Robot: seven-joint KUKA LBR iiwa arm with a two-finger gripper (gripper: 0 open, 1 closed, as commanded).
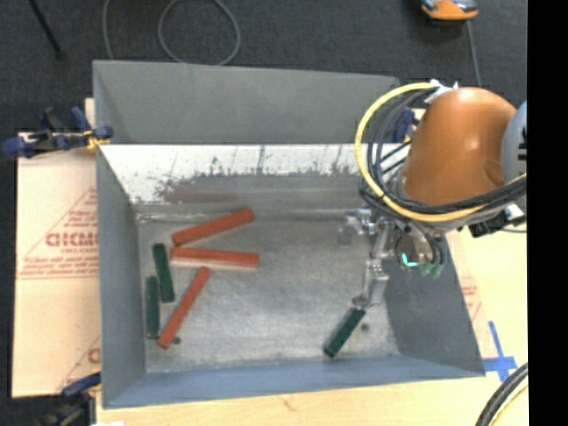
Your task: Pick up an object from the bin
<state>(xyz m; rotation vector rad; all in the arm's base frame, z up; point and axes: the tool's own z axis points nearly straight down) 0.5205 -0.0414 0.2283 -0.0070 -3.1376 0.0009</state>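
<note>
My gripper (366, 293) hangs low over the right side of the bin floor, under the orange dome on the wrist. Its tip is right at the upper end of a dark green stick (344, 334), which lies slanted on the floor near the front right corner. Whether the tip touches the stick I cannot tell. Nothing shows held in the gripper.
On the left of the floor lie three orange-red sticks (213, 226), (215, 257), (184, 306) and two more dark green sticks (161, 269), (153, 306). The bin's sloped right wall stands close beside the gripper. The arm and its cables hang above the right rim.
</note>
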